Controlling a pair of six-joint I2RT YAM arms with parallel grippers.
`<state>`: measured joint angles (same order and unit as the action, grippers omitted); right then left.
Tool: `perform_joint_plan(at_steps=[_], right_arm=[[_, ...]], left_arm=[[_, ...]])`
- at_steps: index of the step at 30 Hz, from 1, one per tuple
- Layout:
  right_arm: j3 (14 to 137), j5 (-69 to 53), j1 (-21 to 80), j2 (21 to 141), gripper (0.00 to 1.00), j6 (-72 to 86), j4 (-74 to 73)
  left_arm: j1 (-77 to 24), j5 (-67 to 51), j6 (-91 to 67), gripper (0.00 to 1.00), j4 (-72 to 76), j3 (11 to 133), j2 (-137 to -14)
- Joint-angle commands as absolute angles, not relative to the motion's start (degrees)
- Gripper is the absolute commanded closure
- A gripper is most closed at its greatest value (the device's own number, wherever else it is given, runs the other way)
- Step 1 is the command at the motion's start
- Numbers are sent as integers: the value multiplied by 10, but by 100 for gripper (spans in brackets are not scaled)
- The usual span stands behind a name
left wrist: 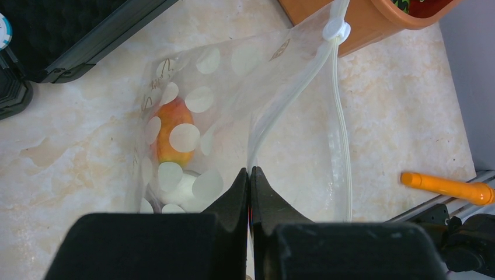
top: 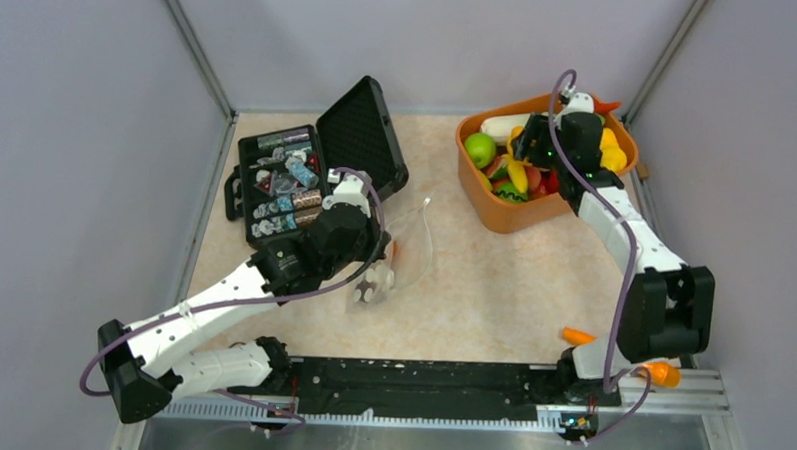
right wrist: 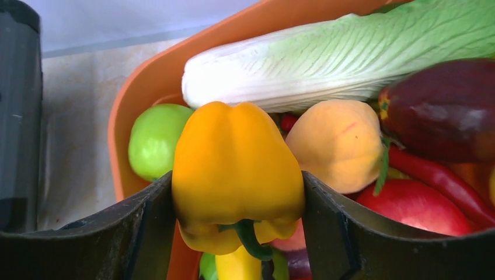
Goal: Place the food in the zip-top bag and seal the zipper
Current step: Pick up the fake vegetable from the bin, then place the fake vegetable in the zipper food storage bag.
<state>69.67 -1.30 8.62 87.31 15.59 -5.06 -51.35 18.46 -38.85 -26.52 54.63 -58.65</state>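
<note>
- The left gripper was clenched on the film of the zip-top bag, with its fingertips pressed together at the bag's open edge.
- The bag was partly lifted off the bench, between the black case and the orange tub, just beside the left arm's wrist.
- The zipper was seen as a pale strip along one edge, ending at a white slider close to the tub. The two sides of the mouth were parted below the slider.
- One orange-red fruit was contained in the bag. A pale item just below it could not be identified.
- The right gripper was closed around a yellow bell pepper, which was clamped on both flanks over the tub.
- Further food was held in the tub: a green apple, a pale cabbage, a peach, a purple eggplant and a red chili.
- A carrot-shaped piece was lying on the bench near the right arm's base, well apart from the bag.
</note>
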Motion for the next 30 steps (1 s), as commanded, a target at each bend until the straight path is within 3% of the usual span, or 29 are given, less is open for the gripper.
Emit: perform_joint_plan(at_steps=[1,6,17,20,30], right_arm=[[657,-3,83,787,56,155,32],[607,-40,83,707,56,182,56],[479,-346,99,589,59,299,161],[467,-412,148,583,59,285,179],[452,-434,310,577,59,185,94]], left_arm=[[-511,184,-378,100,-243,552,-591],[-511,186,-375,100,-246,557,-592],[-510,207,-371,100,-235,549,-578],[-511,208,-369,100,-235,550,-580],[-511,201,-368,100,-234,552,-587]])
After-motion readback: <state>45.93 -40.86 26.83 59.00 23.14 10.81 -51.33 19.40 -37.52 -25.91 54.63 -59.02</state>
